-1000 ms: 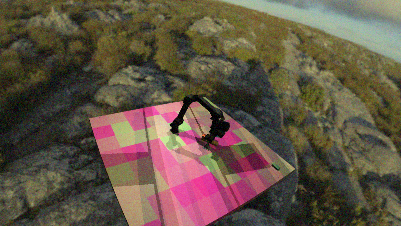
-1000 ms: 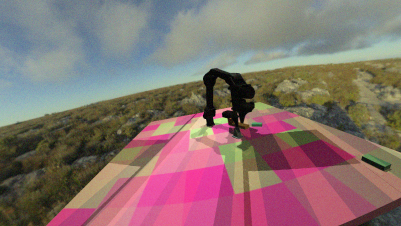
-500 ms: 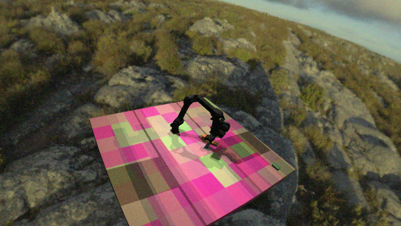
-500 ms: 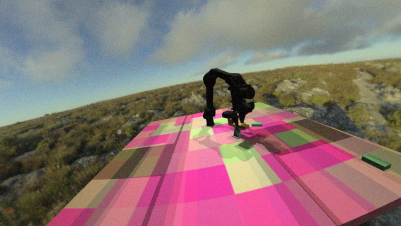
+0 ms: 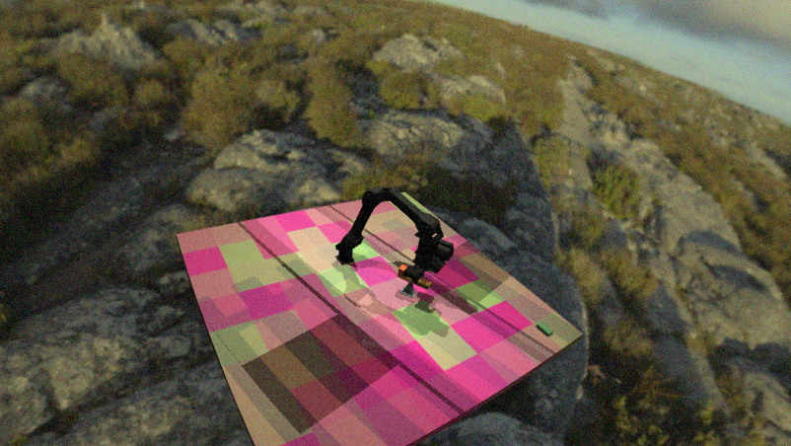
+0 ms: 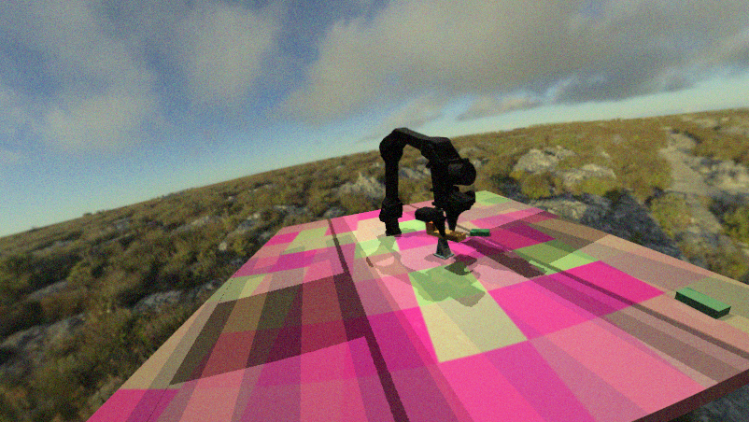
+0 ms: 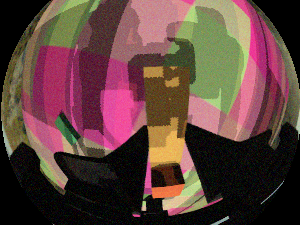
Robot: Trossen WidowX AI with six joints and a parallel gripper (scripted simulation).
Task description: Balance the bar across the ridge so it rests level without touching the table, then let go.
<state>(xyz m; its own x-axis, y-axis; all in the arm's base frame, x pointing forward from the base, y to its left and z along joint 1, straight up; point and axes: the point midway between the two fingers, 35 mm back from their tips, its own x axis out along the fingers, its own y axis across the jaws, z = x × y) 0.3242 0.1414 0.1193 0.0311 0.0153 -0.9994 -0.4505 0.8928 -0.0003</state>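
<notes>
Gripper [image 5: 417, 275] [image 6: 447, 229] [image 7: 165, 128] fingers are closed around the tan bar [image 5: 424, 282] [image 6: 455, 235] [image 7: 167, 110], one black finger on each side of it in the wrist view; their contact faces are hard to make out. The bar's orange end shows beyond the fingers, while the gripper covers part of its length in the top and exterior views. Just below is the dark grey ridge [image 5: 408, 289] [image 6: 444, 249], its crest hidden by the gripper, so whether bar and ridge touch cannot be told, nor whether the bar is level. The black arm [image 5: 382, 194] [image 6: 416, 138] arches over the patchwork table [image 5: 465, 382] [image 6: 472, 387] [image 7: 117, 111], whose near part is cut off in the top and exterior views. Well apart, near the table's edge, lies a green block [image 5: 544, 328] [image 6: 702, 302].
</notes>
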